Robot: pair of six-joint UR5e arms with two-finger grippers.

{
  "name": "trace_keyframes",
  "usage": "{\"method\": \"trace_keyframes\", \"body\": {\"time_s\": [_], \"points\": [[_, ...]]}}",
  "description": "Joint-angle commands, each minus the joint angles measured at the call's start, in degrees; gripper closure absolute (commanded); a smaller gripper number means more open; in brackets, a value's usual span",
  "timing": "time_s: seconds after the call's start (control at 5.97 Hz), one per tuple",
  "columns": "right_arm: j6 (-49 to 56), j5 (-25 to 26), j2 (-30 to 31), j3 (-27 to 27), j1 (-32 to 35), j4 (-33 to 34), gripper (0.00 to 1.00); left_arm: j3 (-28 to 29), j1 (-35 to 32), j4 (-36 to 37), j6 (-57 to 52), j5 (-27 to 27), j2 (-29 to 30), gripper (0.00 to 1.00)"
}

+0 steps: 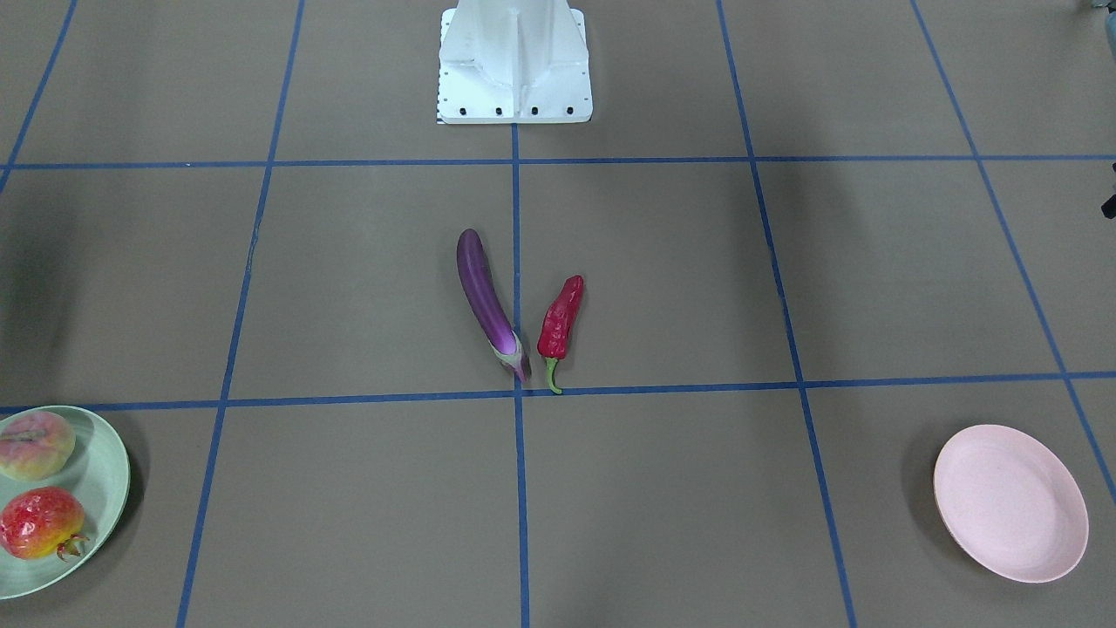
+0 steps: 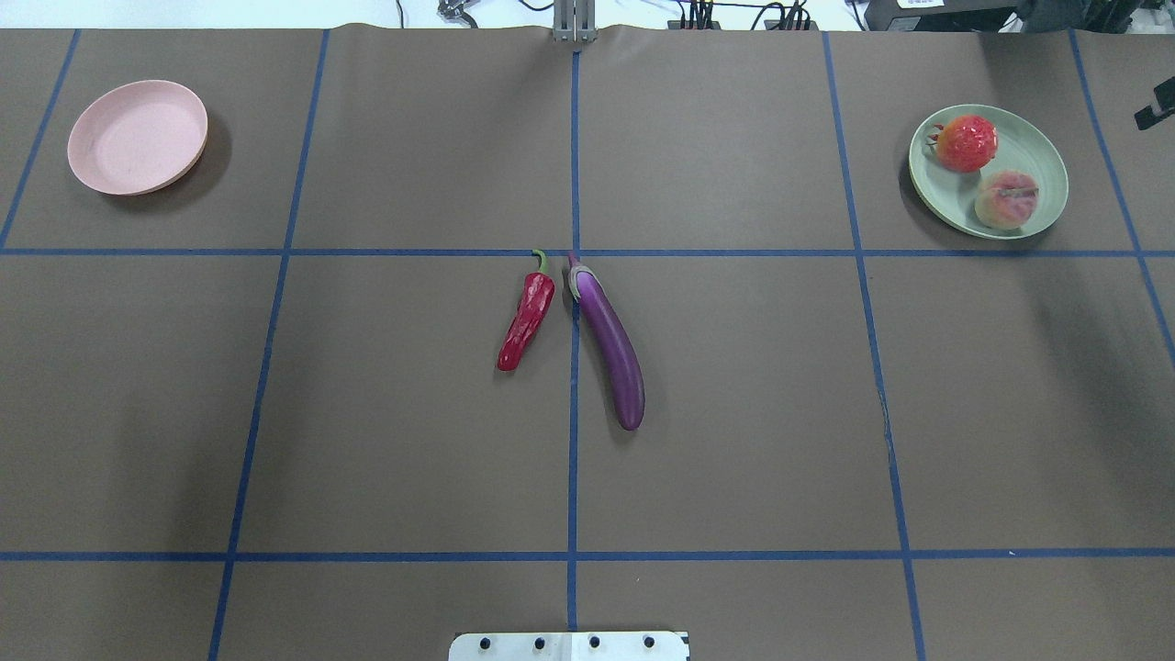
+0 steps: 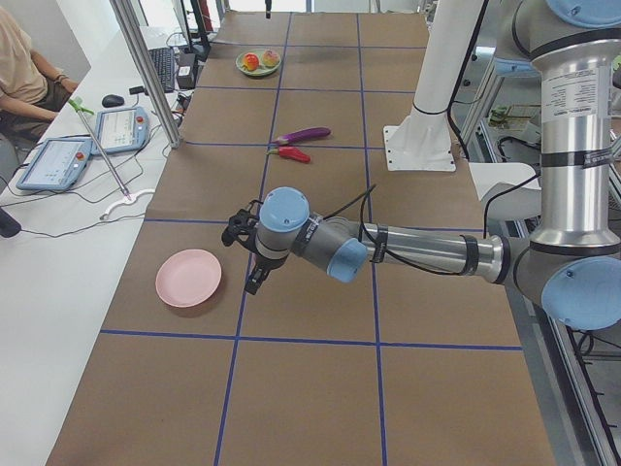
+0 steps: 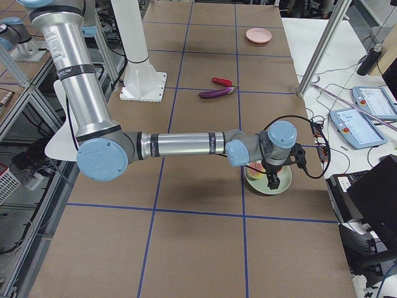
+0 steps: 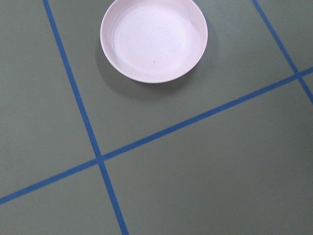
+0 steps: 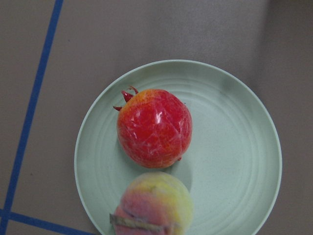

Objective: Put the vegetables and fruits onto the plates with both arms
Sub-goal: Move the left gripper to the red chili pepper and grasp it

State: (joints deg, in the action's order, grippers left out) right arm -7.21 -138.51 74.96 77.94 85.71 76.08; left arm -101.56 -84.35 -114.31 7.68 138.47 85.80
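The purple eggplant (image 2: 613,344) and the red chili pepper (image 2: 526,321) lie side by side on the table's middle, also in the front view as eggplant (image 1: 484,296) and chili (image 1: 559,318). The peach (image 2: 1005,199) and pomegranate (image 2: 965,143) sit on the mint green plate (image 2: 1037,156) at the far right. The pink plate (image 2: 138,138) is empty at the far left. My left gripper (image 3: 254,280) hovers beside the pink plate (image 3: 188,278). My right gripper (image 4: 272,181) hovers over the green plate. Both are open. The wrist views show no fingers.
The white base block (image 1: 514,61) stands at the robot's table edge. Blue tape lines grid the brown table. Along the far side stand metal posts (image 3: 146,73), tablets (image 3: 58,160) and a seated operator (image 3: 24,68).
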Motion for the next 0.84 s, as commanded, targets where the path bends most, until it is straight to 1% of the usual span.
{"method": "trace_keyframes", "body": {"time_s": [0.0, 0.17, 0.34, 0.5, 0.67], "points": [[2.47, 0.35, 8.58, 9.1, 1.91, 5.43, 0.0, -0.56, 7.66, -0.3, 17.72, -1.43, 4.09, 0.0], [2.55, 5.05, 9.15, 18.64, 1.13, 19.41, 0.0, -0.39, 12.76, 0.23, 26.59, -2.4, 8.03, 0.0], [2.38, 11.8, 12.2, 26.31, 0.16, 24.85, 0.0, -0.65, 18.99, -0.38, 32.77, -4.5, 12.07, 0.0], [4.12, 10.56, 13.8, 26.91, 0.16, 24.73, 0.0, -1.52, 26.71, -0.99, 33.79, -7.13, 15.85, 0.0], [6.83, 7.5, 14.51, 26.91, 0.24, 24.64, 0.0, 2.91, 34.01, -0.56, 34.76, -7.42, 22.67, 0.0]]}}
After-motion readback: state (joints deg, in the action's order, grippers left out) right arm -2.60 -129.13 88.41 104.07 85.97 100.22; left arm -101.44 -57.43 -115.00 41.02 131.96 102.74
